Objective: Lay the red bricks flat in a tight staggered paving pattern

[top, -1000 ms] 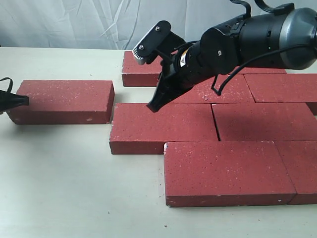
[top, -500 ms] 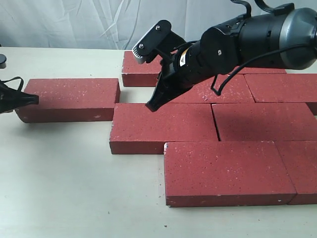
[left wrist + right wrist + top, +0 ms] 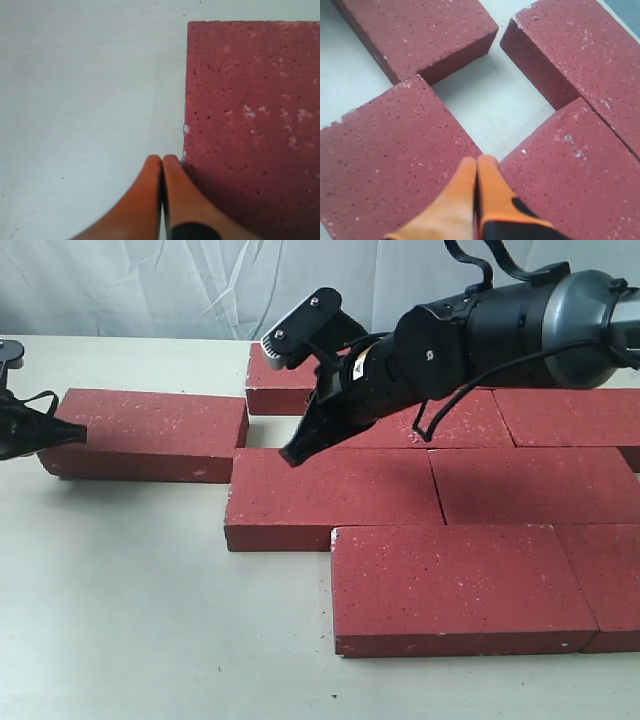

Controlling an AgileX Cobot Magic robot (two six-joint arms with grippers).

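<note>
Several red bricks lie flat in staggered rows on the right, among them a front brick [image 3: 460,585] and a middle-row brick [image 3: 330,495]. One loose red brick [image 3: 150,435] lies left of them, its right end touching the middle-row brick. My left gripper [image 3: 78,432] is shut, its tips [image 3: 162,160] against that brick's left end [image 3: 250,115]. My right gripper [image 3: 292,454] is shut and hovers over the middle-row brick's far left corner. In its wrist view its tips [image 3: 477,161] sit over the seam between two bricks [image 3: 385,165] [image 3: 570,170].
The pale table [image 3: 120,620] shows bare surface in front of and left of the bricks. A back-row brick [image 3: 285,385] lies behind the middle-row brick. A small patch of table [image 3: 495,100] is enclosed between the loose brick [image 3: 420,30] and the laid ones.
The loose brick has slid right toward the laid rows with my left gripper against its end. My right gripper has shifted slightly left.
</note>
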